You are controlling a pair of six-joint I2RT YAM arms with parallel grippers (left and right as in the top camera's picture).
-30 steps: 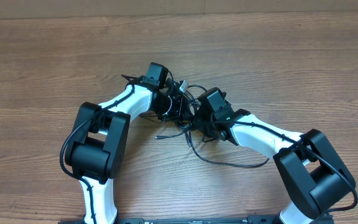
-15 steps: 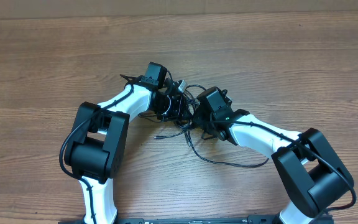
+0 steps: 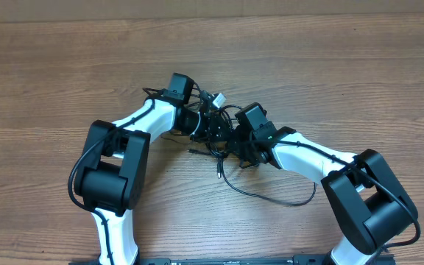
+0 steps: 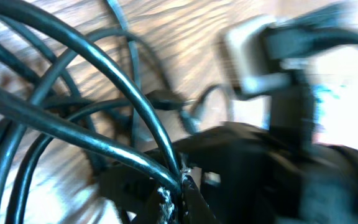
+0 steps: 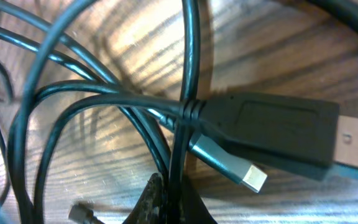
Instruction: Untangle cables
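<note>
Overhead, the cables point(image 3: 213, 147) lay knotted at the middle of the table point(image 3: 344, 73), with one long loop trailing toward the lower right. The left gripper point(image 3: 205, 125) and right gripper point(image 3: 235, 141) met at the knot from either side. The left wrist view was blurred, but its jaws sat pressed together at bottom centre, pinching a cord. In the right wrist view the jaws were likewise clamped on a cord at bottom centre, below a black USB plug point(image 5: 272, 134) and a small silver plug point(image 5: 229, 163).
</note>
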